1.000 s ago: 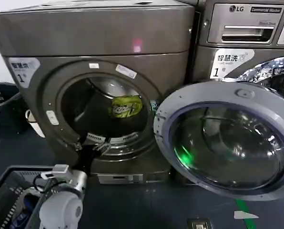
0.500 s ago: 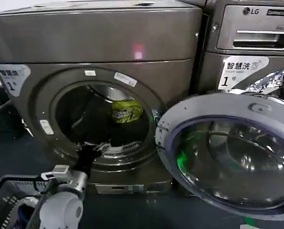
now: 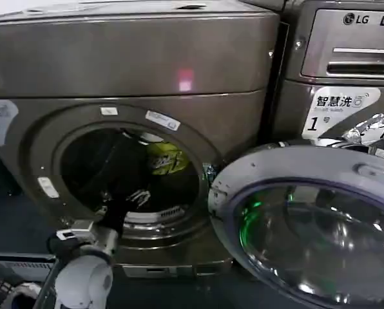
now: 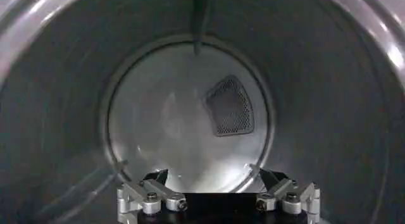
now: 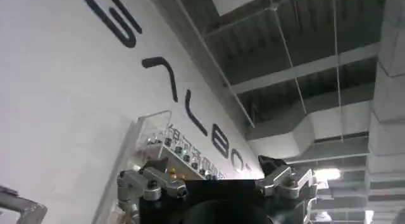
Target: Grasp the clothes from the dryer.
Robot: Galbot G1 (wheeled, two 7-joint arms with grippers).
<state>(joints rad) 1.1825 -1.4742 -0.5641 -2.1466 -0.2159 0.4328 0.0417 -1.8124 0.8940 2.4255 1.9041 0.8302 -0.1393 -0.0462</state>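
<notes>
With the dryer (image 3: 134, 58) door already open, my left gripper (image 3: 138, 198) sits at the drum's lower lip, jaws spread wide and empty, the clothes (image 3: 166, 158) apparently just beyond and above it, ungrasped; right gripper (image 5: 218, 181) idles open.

Two machines stand side by side: one dryer (image 3: 134, 58) and one LG machine (image 3: 340, 64). One clothes bundle (image 3: 165, 158). Two baskets (image 3: 11, 273).
</notes>
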